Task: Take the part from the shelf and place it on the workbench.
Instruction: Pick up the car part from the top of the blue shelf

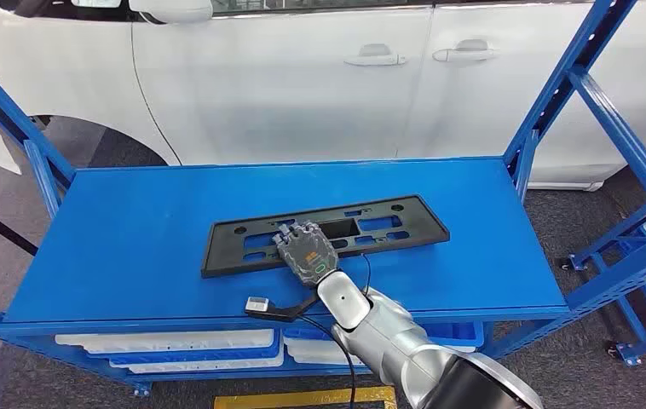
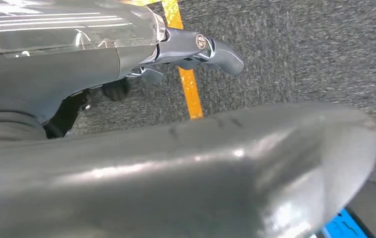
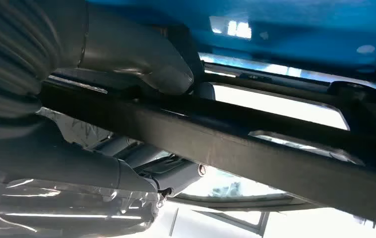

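The part [image 1: 388,226] is a long black plastic frame with cut-outs, lying across the blue top shelf [image 1: 132,239]. My right hand [image 1: 305,253] reaches over the shelf's front edge and grips the near long edge of the part at about its middle. In the right wrist view the grey thumb [image 3: 141,64] presses on one face of the part's bar [image 3: 235,148], with the darker fingers [image 3: 176,178] on the other face. My left hand [image 2: 196,49] hangs beside my body above the grey floor, holding nothing.
A white car [image 1: 302,77] stands close behind the rack. Blue uprights [image 1: 550,102] and slanted braces rise at both ends of the shelf. White parts [image 1: 166,341] lie on the lower level. A second blue rack [image 1: 643,256] stands at the right. Yellow floor tape [image 2: 188,84] runs below.
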You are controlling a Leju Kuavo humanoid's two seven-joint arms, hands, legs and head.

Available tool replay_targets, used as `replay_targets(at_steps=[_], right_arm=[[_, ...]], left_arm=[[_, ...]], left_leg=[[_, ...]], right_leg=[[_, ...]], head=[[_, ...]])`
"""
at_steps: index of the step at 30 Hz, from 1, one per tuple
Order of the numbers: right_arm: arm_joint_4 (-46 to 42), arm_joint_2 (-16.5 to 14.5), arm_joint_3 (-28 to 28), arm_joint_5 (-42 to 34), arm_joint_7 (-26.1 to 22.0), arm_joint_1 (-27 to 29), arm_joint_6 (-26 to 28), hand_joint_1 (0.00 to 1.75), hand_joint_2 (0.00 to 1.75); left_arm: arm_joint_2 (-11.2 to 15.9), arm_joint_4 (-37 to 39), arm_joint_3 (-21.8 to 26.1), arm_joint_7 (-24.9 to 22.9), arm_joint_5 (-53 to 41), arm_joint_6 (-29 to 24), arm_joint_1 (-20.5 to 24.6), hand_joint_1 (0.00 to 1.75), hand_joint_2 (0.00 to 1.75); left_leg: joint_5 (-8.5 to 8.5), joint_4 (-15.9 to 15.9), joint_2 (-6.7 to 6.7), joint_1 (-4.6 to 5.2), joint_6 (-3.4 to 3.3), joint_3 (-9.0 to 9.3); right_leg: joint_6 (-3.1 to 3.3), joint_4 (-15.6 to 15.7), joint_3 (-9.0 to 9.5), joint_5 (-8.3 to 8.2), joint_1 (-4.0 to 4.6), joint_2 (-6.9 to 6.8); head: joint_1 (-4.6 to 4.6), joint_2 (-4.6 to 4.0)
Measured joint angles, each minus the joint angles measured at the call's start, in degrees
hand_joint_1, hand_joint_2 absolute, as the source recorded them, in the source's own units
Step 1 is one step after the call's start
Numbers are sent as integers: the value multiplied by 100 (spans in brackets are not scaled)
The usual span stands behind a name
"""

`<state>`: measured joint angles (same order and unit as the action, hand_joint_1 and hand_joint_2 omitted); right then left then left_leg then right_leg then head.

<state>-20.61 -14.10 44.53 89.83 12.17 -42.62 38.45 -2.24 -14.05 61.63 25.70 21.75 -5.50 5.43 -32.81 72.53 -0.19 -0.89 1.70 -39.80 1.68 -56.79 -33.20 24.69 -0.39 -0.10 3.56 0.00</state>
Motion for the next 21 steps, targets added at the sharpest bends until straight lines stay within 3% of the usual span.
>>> replay_targets(at_steps=[3, 4, 6, 8, 12, 14, 16, 17, 18, 19, 21], right_arm=[[32, 2, 3, 0, -1, 1, 21, 175, 175], [44, 3, 3, 0, -2, 2, 28, 175, 175], [62, 4, 3, -3, -5, -1, 41, 175, 175], [76, 9, 3, -9, -15, -3, 53, 175, 175], [102, 30, 3, -18, -85, -4, 84, 175, 175], [116, 39, 2, -21, -125, -5, 96, 175, 175], [131, 43, -4, -22, -161, -2, 112, 175, 175], [135, 44, -11, -23, -182, 1, 121, 175, 175], [138, 45, -21, -26, -207, 1, 128, 175, 175], [137, 46, -34, -31, -232, 1, 133, 175, 175], [123, 46, -83, -71, -311, -5, 139, 175, 175]], left_arm=[[5, 0, 1, 14, 0, 9, -3, 0, 0], [9, 0, 1, 27, 0, 20, -2, 0, 0], [16, 0, -1, 87, 0, 60, 15, 0, 0], [17, 0, -5, 226, 0, 117, 34, 0, 0], [17, 0, -21, 520, 0, 186, 43, 0, 0], [17, 0, -27, 574, 0, 186, 51, 0, 0], [19, 0, -32, 593, 0, 184, 54, 0, 0], [20, 0, -34, 588, 0, 177, 54, 0, 0], [20, 0, -38, 577, 0, 164, 55, 0, 0], [21, 0, -42, 561, 0, 144, 57, 0, 0], [18, 0, -50, 517, 0, 85, 69, 0, 0]], left_leg=[[94, 110, 1, -16, 25, -48], [265, -137, 3, -29, 31, 78], [610, -956, 13, -40, 25, 495], [723, -1421, 10, -26, -36, 724], [748, -1468, 7, -16, -194, 727], [774, -1487, 21, -24, -253, 714], [780, -1483, 28, -15, -274, 687], [781, -1481, 30, -10, -277, 680], [781, -1480, 28, -6, -276, 681], [779, -1479, 24, -2, -274, 689], [773, -1479, 12, 10, -261, 710]], right_leg=[[-5, -19, -6, 4, 0, 4], [-14, -32, -3, 9, -2, 7], [-57, -73, -3, 34, 3, 16], [-119, -110, -20, 50, 20, 27], [-242, -201, -60, 116, 7, 36], [-292, -698, -288, 428, -8, 32], [-318, -1491, -670, 793, -11, 29], [-320, -1752, -798, 859, -12, 29], [-312, -1805, -824, 813, -12, 29], [-292, -1613, -729, 660, -8, 29], [-216, -786, -317, 267, 13, 37]], head=[[0, 0], [0, 0], [0, 0], [-1, 0], [-1, 0], [-2, 0], [-2, 0], [-2, 0], [-1, 0], [-2, 0], [-1, 0]])
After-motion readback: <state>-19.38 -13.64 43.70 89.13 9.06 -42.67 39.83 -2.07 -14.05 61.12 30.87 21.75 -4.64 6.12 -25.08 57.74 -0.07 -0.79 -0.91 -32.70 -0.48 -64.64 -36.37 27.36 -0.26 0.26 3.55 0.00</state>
